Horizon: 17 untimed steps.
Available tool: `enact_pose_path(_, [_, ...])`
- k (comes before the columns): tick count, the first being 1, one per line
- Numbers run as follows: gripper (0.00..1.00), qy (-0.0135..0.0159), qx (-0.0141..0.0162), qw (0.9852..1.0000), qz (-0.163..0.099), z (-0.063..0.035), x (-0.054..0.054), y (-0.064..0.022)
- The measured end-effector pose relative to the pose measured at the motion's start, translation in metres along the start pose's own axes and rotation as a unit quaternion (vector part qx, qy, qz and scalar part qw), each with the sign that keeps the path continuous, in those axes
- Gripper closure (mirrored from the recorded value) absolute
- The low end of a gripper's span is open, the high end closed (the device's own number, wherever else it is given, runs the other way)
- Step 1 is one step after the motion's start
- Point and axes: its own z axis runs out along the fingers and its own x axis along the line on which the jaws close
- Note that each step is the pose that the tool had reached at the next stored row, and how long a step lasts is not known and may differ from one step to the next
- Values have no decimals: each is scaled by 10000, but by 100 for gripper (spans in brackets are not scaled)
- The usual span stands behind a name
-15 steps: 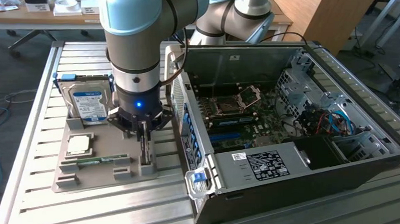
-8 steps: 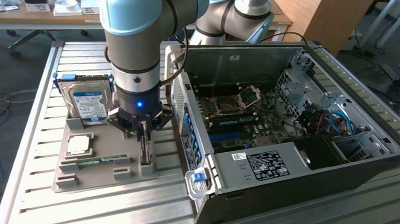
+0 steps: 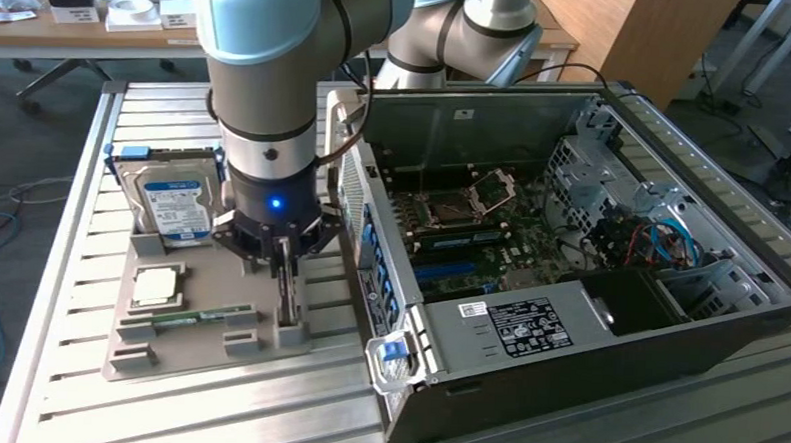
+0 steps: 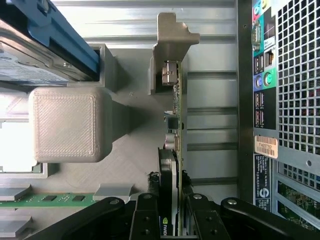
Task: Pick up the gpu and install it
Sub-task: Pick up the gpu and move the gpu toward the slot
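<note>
The gpu (image 3: 287,302) stands on edge in a slot of the grey holder tray (image 3: 189,358), to the exterior view's left of the open computer case (image 3: 567,289). My gripper (image 3: 281,265) comes straight down on the card's upper edge. In the wrist view the gpu (image 4: 179,100) runs edge-on, tan-green with a dark face, its far end a bare metal bracket (image 4: 170,40). The gripper (image 4: 171,202) has its black fingers (image 4: 147,210) pressed against both faces of the card. The card still sits in the holder.
On the same tray stand a silver hard drive (image 3: 169,204) with a blue-white label, a CPU (image 3: 156,286) and a green memory stick (image 3: 184,319). The case's rear port panel (image 4: 280,100) is close beside the card. A slatted metal table (image 3: 55,387) carries it all.
</note>
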Motion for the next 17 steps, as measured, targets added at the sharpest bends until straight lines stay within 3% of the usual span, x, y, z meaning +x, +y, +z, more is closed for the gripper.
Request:
enact_pose_path(7, [73,0,0,10000,0,-194,-3,9])
enact_pose_path(17, [73,0,0,10000,0,-589,-9,27])
